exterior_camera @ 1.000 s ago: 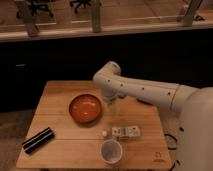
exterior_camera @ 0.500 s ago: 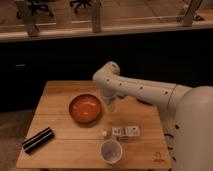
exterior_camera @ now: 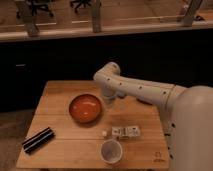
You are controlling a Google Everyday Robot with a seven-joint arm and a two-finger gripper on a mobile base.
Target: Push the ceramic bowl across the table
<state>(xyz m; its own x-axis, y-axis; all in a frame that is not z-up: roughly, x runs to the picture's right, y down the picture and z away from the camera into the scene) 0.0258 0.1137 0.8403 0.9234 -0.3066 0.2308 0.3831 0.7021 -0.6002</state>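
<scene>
The ceramic bowl (exterior_camera: 86,108), orange-red, shallow and glossy, sits left of centre on the light wooden table (exterior_camera: 60,92). My white arm reaches in from the right and bends down over the table. Its gripper (exterior_camera: 108,100) hangs at the bowl's right rim, shut. It does not touch the rim.
A white cup (exterior_camera: 111,151) stands near the front edge. Right of the bowl and in front of it lie a small packet (exterior_camera: 125,131) and a tiny white piece (exterior_camera: 105,133). A black oblong object (exterior_camera: 38,139) rests at the front left corner. Dark cabinets run behind the table.
The gripper has closed beside the bowl's right rim. The bowl and the other objects have stayed where they were.
</scene>
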